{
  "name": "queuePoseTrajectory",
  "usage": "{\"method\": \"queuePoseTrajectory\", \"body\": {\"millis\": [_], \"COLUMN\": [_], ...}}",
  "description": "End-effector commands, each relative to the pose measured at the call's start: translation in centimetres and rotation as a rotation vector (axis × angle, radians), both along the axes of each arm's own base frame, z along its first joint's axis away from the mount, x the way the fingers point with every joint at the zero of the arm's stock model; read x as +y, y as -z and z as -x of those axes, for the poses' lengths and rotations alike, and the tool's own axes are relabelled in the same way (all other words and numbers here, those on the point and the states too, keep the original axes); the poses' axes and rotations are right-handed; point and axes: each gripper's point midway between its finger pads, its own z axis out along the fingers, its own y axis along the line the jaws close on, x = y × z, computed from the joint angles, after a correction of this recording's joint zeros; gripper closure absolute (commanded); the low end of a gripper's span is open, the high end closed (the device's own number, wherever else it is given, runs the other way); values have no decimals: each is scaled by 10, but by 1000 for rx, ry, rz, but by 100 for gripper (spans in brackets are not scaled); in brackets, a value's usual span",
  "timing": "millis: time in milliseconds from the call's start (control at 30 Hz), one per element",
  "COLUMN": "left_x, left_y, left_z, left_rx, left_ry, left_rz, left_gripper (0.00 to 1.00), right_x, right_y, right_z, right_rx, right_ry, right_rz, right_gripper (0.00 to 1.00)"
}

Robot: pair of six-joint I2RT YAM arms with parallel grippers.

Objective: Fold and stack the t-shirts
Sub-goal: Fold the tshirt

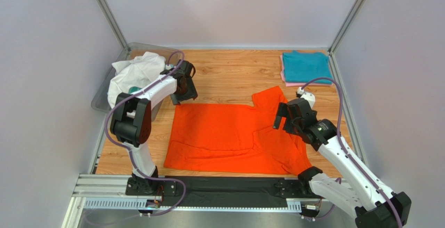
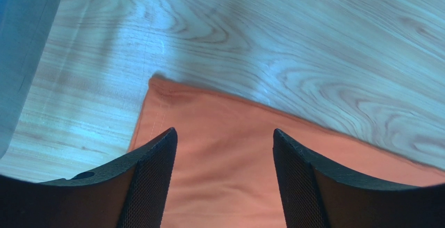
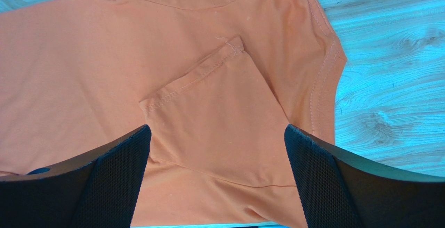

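From above, a wood-grain desk (image 1: 230, 77) sits boxed in by plain pale walls. The orange t-shirt (image 1: 224, 134) lies spread flat between the two claws, with one sleeve sticking out just past the right claw (image 1: 280, 120). The left claw (image 1: 183, 97) hangs over the shirt's far left corner. Just left of that claw, a clear bin (image 1: 102, 100) holds a crumpled white t-shirt (image 1: 133, 74). Well beyond the right claw, in the far corner, a folded teal t-shirt (image 1: 305, 66) rests on a pink t-shirt (image 1: 282, 76).

The left wrist view shows what the arm hides from overhead. The left claw (image 2: 223, 134) is released, its fingers apart. The shirt's hemmed corner lies below and between them, with bare wood ahead. I cannot tell whether the fingers touch the cloth.

In the right wrist view, the right claw (image 3: 217, 129) is spread wide and grasps nothing. Under it a sleeve (image 3: 219, 108) lies folded back over the shirt's body, its stitched hem plain to see. Bare desk shows off to the claw's right.
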Motion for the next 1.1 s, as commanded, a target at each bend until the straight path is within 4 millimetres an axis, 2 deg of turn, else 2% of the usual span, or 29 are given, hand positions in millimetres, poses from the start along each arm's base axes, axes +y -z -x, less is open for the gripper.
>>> {"method": "queuePoseTrajectory", "body": {"millis": [0,67,533,700,900,1067], "left_x": [11,14,36,38,40,40], "left_y": [1,8,33,39,40,38], "left_z": [-6,-7,-15,-17,-15,-6], "left_rx": [29,43,104,116,124,140], "left_ry": [-19,-31,-105,-115,-125,-128], "left_rz": [-66,-83,-157,-162,-174,-162], "left_gripper": [26,34,37,42,57,84], "right_x": [-5,-7,-3,0,2,4], "right_y": [3,5,14,17,20,21], "right_z": [-5,-7,-13,-12,-12,-13], "right_rx": [-13,-6,29,41,51,58], "right_ry": [-2,0,-44,-58,-64,-72], "right_rz": [39,43,9,-7,-13,-18], "right_gripper": [0,0,0,0,0,0]}}
